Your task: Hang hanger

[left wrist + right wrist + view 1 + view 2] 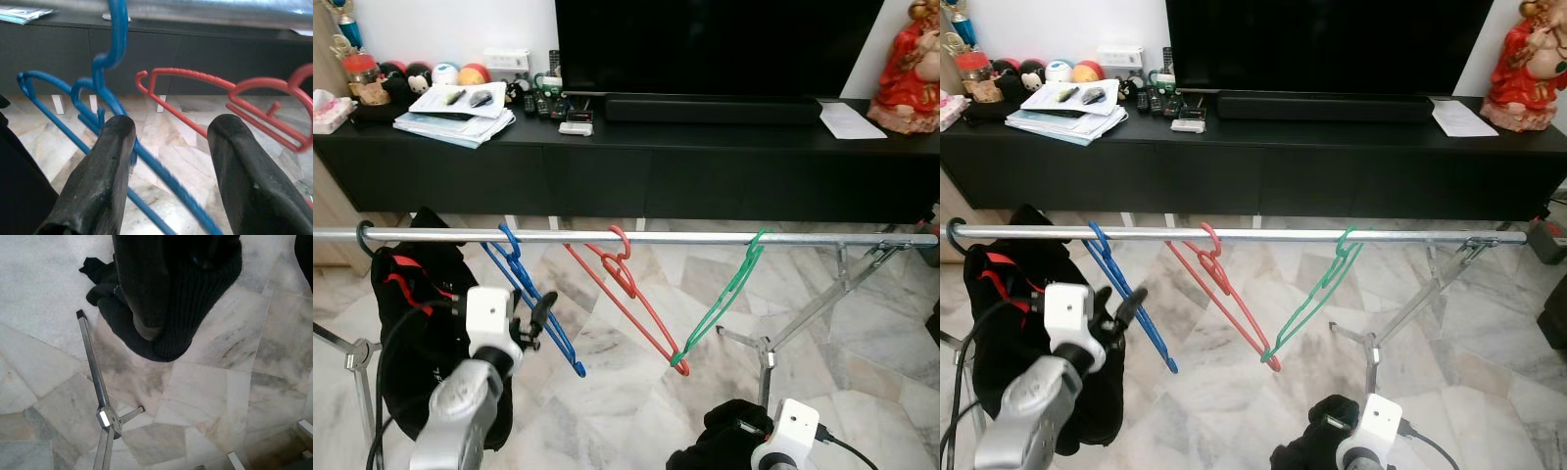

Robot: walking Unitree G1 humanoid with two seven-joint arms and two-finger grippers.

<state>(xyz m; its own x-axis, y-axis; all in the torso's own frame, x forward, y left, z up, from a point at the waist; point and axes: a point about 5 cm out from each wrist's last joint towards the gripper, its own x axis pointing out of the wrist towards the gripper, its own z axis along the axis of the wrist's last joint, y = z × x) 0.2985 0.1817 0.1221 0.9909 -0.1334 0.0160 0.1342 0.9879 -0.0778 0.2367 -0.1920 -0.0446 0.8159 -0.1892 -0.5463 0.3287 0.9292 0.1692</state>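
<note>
Left end effector is hovering released beside blue hanger, already hooked on rail, sloping down-right; right end effector is holding black cloth

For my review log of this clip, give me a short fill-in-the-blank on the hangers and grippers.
1. The hanger nearest the left gripper is ____.
2. The number of hangers on the rail is ____.
3. The right gripper holds a ____ cloth.
4. The hanger farthest to the robot's right is ____.

Missing: blue; three; black; green
</note>
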